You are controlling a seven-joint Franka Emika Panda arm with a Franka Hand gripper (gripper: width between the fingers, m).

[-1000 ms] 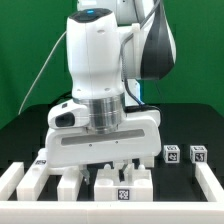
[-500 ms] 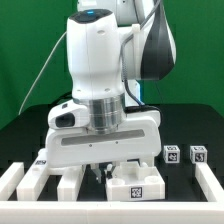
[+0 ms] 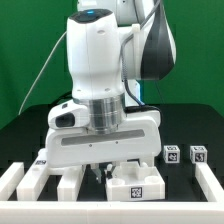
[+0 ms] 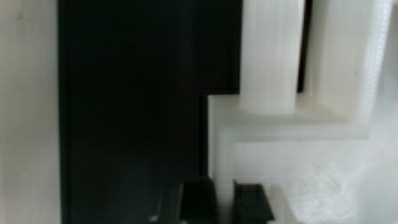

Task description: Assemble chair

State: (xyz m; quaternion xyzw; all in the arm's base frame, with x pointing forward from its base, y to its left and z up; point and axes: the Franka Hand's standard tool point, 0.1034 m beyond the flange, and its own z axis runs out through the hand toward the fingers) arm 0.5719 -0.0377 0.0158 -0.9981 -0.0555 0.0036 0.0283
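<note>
Showing chair piece (image 3: 135, 186) shifted sideways versus second ago; gripper (image 3: 112, 172) closure: cannot tell.

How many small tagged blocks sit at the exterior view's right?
2: one block nearer the arm, the other beside it toward the exterior view's right edge. The arm may hide more.

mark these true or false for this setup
1. The table is black. True.
2. The backdrop is red. False: it is green.
3. Two small tagged blocks sit at the exterior view's right. True.
4. The gripper hangs high above everything. False: it is down low among the parts, right by a tagged white piece.
5. Plain white pieces lie at the exterior view's left. True.
</note>
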